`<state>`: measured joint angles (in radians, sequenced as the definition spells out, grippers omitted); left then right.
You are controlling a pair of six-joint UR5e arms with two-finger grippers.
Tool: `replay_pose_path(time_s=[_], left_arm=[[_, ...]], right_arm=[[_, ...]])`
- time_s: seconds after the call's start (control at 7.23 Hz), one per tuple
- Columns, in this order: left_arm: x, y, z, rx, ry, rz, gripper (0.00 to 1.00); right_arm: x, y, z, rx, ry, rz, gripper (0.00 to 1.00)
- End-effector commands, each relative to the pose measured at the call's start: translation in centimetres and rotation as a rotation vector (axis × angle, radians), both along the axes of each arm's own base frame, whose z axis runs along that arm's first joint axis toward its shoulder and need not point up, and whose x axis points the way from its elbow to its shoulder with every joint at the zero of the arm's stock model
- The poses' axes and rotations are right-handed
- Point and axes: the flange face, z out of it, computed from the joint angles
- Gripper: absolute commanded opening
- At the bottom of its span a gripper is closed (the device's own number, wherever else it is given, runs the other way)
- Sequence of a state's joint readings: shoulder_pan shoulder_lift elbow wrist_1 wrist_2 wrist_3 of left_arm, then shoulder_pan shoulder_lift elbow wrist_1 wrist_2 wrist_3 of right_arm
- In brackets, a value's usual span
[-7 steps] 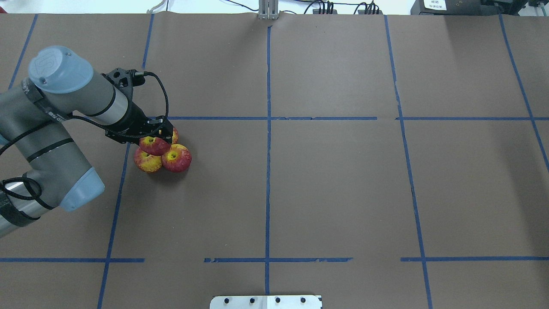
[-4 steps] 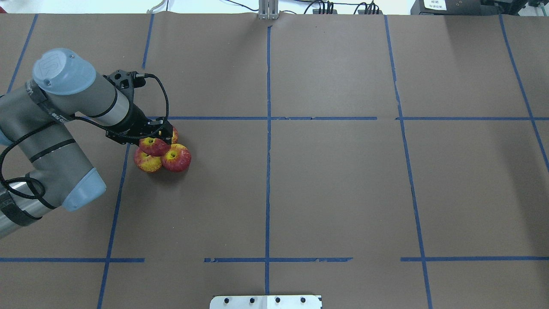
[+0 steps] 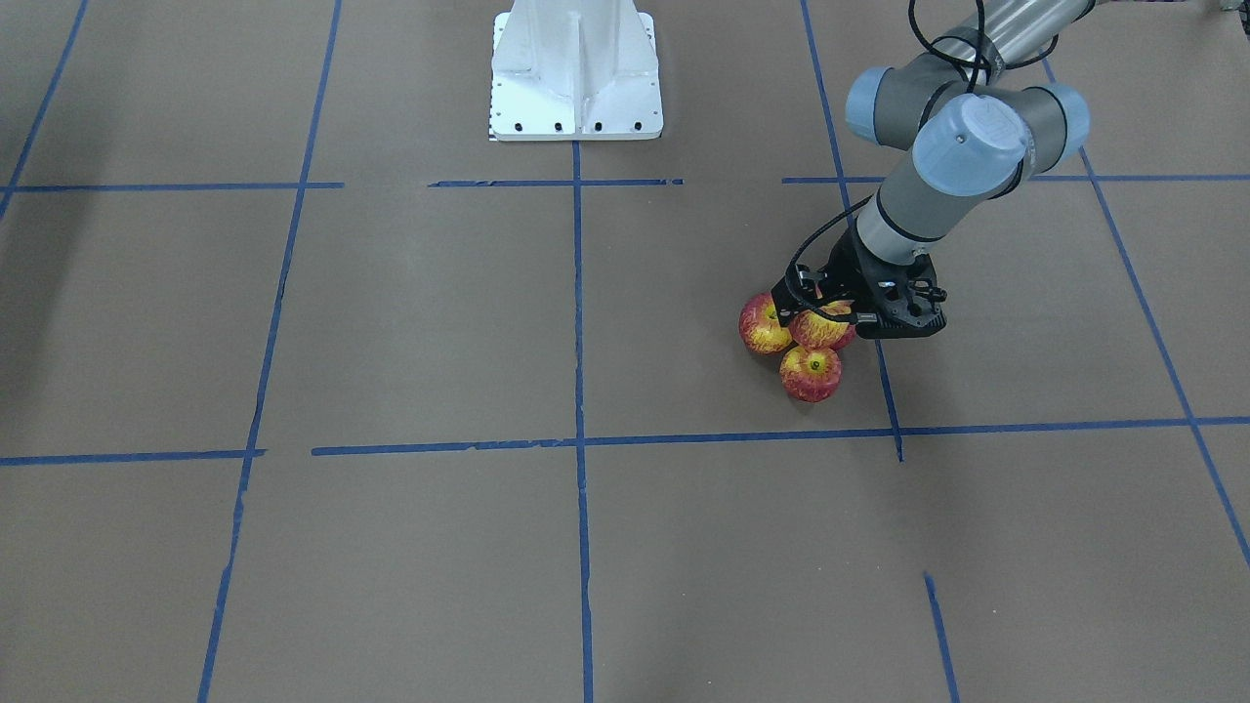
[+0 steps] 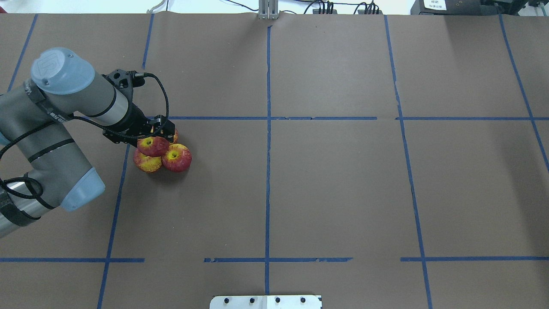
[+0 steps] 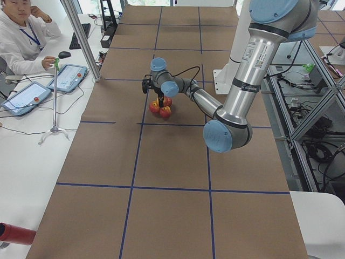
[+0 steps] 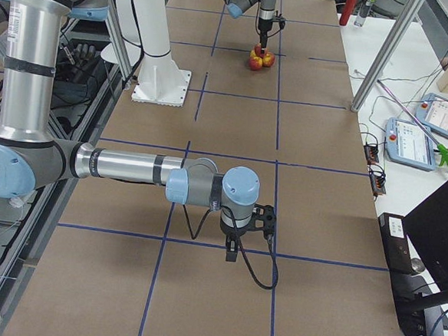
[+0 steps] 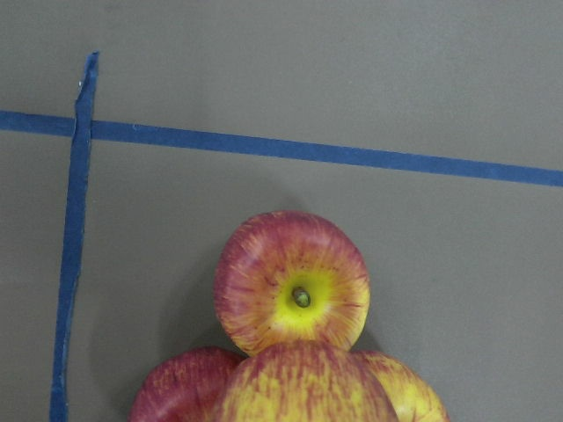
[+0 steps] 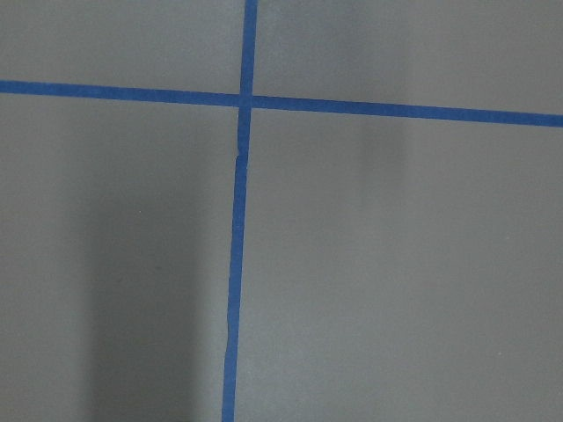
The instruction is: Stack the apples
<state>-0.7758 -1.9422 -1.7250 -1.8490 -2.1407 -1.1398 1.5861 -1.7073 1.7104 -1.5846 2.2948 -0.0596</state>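
Note:
Three apples sit bunched together on the brown paper: one near apple [image 4: 147, 164], one right apple [image 4: 177, 158] and one far apple [image 4: 174, 136] half hidden by the gripper. A fourth apple [image 4: 152, 146] rests on top of them. My left gripper [image 4: 157, 137] is open around this top apple, also seen in the front view [image 3: 823, 330]. The left wrist view shows the top apple [image 7: 303, 387] at the bottom edge over a table apple [image 7: 293, 281]. My right gripper [image 6: 232, 253] hangs far from the apples; I cannot tell whether it is open or shut.
The white robot base [image 3: 576, 68] stands at the table's middle edge. Blue tape lines [image 4: 268, 128] divide the paper. An operator [image 5: 21, 32] and tablets [image 5: 67, 76] are beside the far side of the table. The right wrist view shows only a tape cross [image 8: 243, 99].
The left gripper and the top apple have shifted very slightly to the left over the cluster. The three lower apples have not moved.

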Motion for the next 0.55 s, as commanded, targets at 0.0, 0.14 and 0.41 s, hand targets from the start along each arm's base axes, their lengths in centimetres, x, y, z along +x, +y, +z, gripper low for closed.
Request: replay_pose_path(time_s=[0.0, 0.14, 0.41], left_arm=[[-2.6, 0.7, -2.2, 0.028, 0.021, -0.015, 1.0], [-5.7, 0.3, -3.5, 0.017, 0.004, -0.053, 1.0], [-14.0, 0.3, -2.0, 0.163, -0.037, -0.03, 1.0]], right_arm=[[0.0, 0.0, 0.0, 0.0, 0.0, 0.0, 1.0], [0.0, 0.0, 0.0, -0.001, 0.0, 0.001, 1.0], [0.0, 0.0, 0.0, 0.0, 0.0, 0.0, 1.0]])
